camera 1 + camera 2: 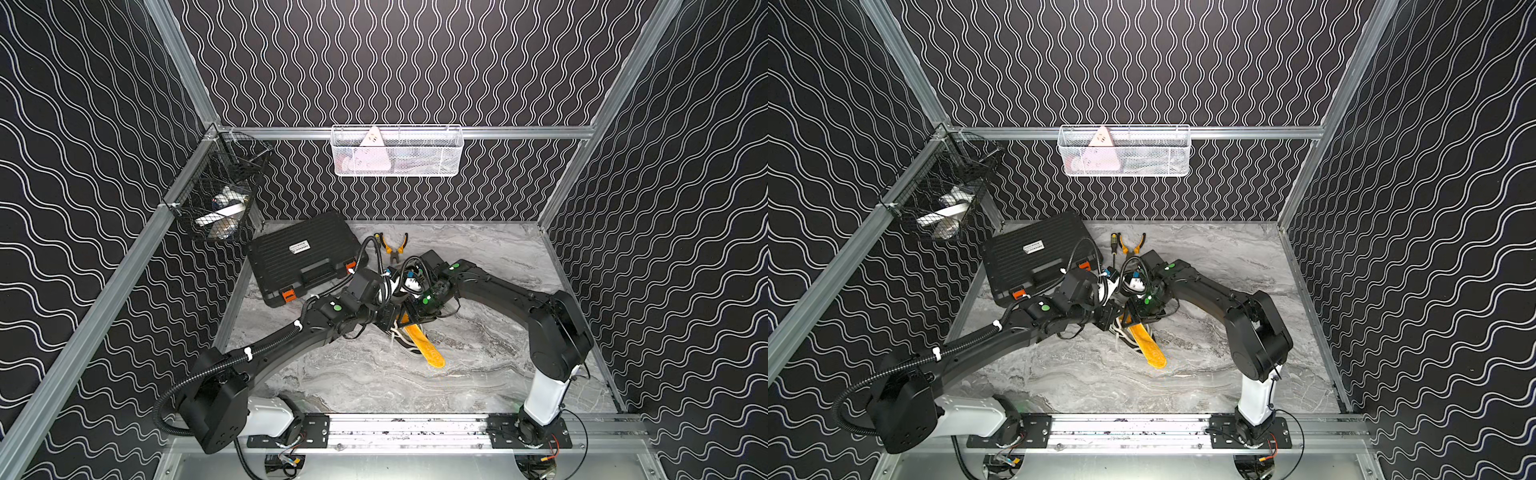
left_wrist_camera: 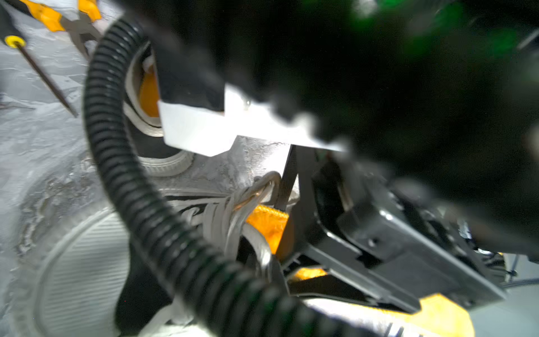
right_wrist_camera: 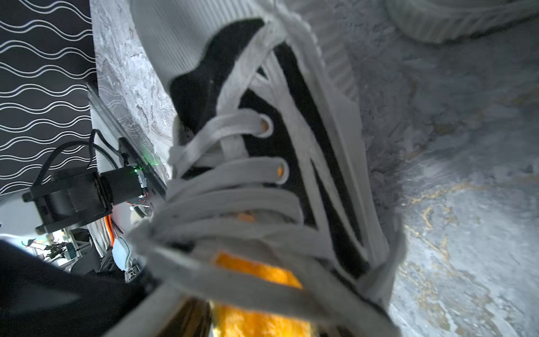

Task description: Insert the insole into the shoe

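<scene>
The light, floppy insole [image 1: 426,347] sits partly inside the laced shoe [image 1: 400,340] mid-tabletop [image 1: 478,353], its near end sticking out. The right hand [image 1: 410,321], half open, is close to it. The left hand [image 1: 386,319] is closed tight, on what I cannot tell. Hold the insole near its heel, since it will probably buckle.

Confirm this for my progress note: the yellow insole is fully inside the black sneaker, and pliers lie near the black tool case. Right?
No. The yellow insole is only partly in: in both top views a long part sticks out of the black sneaker. The pliers do lie near the black tool case.
</scene>
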